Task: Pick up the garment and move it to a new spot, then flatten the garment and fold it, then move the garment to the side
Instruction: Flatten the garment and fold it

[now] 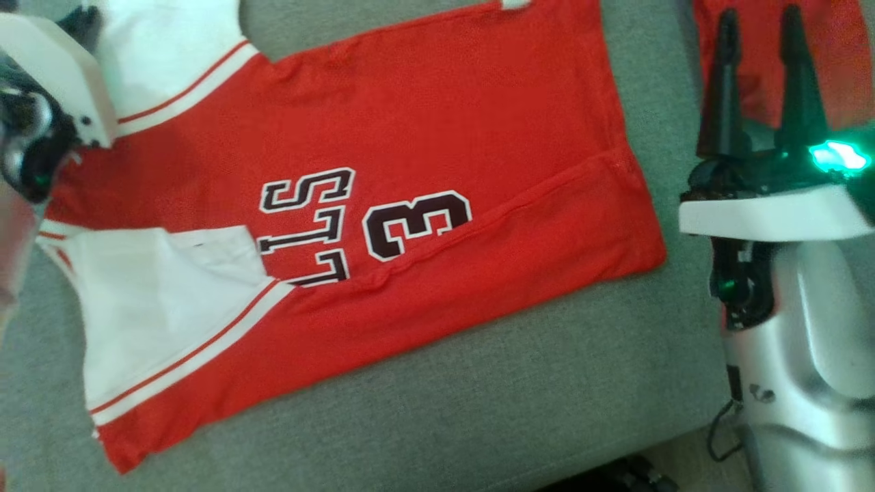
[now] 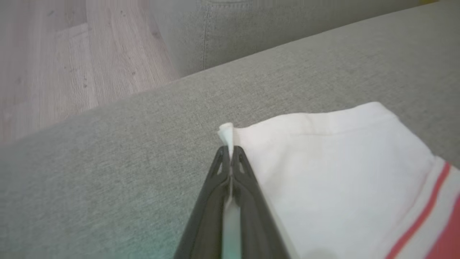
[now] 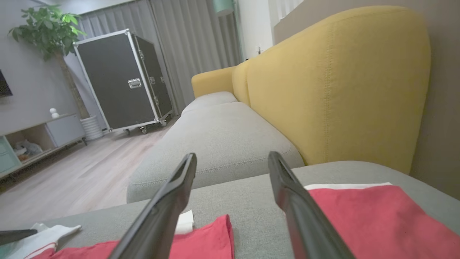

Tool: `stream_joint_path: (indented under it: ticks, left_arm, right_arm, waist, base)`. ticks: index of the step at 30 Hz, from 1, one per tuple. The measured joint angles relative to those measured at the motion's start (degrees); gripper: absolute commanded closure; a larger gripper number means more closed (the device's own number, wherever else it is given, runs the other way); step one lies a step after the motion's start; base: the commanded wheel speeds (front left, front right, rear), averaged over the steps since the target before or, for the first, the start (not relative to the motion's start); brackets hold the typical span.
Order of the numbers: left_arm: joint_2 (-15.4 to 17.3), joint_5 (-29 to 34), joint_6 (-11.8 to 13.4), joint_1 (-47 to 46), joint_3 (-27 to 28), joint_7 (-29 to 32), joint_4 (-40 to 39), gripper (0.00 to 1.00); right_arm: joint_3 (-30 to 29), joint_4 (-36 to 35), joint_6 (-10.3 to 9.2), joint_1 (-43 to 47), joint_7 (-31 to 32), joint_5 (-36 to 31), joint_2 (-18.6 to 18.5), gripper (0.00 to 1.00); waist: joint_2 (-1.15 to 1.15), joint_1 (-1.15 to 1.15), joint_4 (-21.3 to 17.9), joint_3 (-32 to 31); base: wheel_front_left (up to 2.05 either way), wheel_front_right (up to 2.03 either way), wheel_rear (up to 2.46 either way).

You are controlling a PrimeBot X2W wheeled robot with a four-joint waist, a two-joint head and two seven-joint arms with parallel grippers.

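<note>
Pinches the tip of the white sleeve (image 2: pixel 323 162) in the left gripper (image 2: pixel 230 153), fingers tight together on it; holds the right gripper (image 1: pixel 760 17) wide and bare, out past the hem; finds the shirt (image 1: pixel 437 137) flat on the grey sofa (image 1: pixel 478 410), partly folded, with its long way running from left to right; puts the held sleeve at the far left end, right by the left arm and well apart from the right one; leaves the rest of the shirt to the right of the grip, so looks like a fold inward, toward the middle; calls for a lift and a carry across the shirt, not along its edge; could drag the whole shirt if lifted too low; shows a second red cloth (image 1: pixel 841 55) behind the right gripper.
</note>
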Motion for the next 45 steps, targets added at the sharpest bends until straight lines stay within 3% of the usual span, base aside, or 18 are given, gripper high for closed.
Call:
stream_joint_path:
  ticks: [4, 12, 21, 32, 33, 34, 35, 45]
  left_arm:
    - [-1.0, -0.9, 0.0, 1.4, -2.5, -6.6, -2.2, 1.00]
    - [-1.7, -1.3, 0.0, 2.4, -7.3, -17.8, -10.5, 1.00]
    - [-1.0, -1.3, 0.0, 6.9, -12.0, -19.3, -21.1, 1.00]
    - [-1.1, -1.2, 1.4, 7.7, -13.6, -17.3, -28.9, 1.00]
    - [-1.1, -1.2, 1.6, 7.7, -13.7, -17.2, -29.4, 1.00]
    - [-1.0, -1.2, 1.8, 7.7, -13.7, -17.0, -29.4, 1.00]
    - [-1.0, -1.2, 2.1, 7.7, -13.7, -16.8, -29.4, 1.00]
    - [0.6, -2.0, 4.1, 8.7, -11.8, -17.4, -25.9, 1.00]
  right_arm:
    - [1.3, 4.2, 0.00, -2.1, 1.6, -3.3, -0.9, 0.00]
    - [3.4, 16.9, 0.00, -10.1, 13.3, -1.6, -8.0, 0.00]
    - [7.7, 35.9, 0.00, -19.6, 24.7, -1.2, -14.5, 0.00]
    - [12.4, 49.5, 0.00, -25.8, 25.0, -2.6, -16.6, 0.00]
    - [13.2, 50.8, 0.00, -26.9, 24.7, -2.6, -16.8, 0.04]
    - [13.7, 51.4, 0.00, -27.5, 24.4, -2.6, -16.8, 0.67]
    - [14.2, 51.8, 0.00, -27.9, 24.1, -2.6, -16.8, 1.00]
    - [16.3, 53.1, 0.00, -30.3, 16.1, 1.0, -15.9, 1.00]
  waist:
    - [0.00, 0.00, 2.1, -1.6]
    - [0.00, 0.00, 8.4, -5.2]
    - [0.00, 0.00, 15.5, -6.7]
    - [0.00, 0.00, 19.1, -5.6]
    - [0.00, 0.00, 19.2, -5.4]
    - [0.00, 0.00, 19.2, -5.4]
    - [0.00, 0.00, 19.1, -5.4]
    - [0.00, 0.00, 17.3, -5.8]
  base:
    - [0.00, 0.00, 0.00]
    - [0.00, 0.00, 0.00]
    - [0.00, 0.00, 0.00]
    - [0.00, 0.00, 0.00]
    - [0.00, 0.00, 0.00]
    - [0.00, 0.00, 0.00]
    - [0.00, 0.00, 0.00]
    - [0.00, 0.00, 0.00]
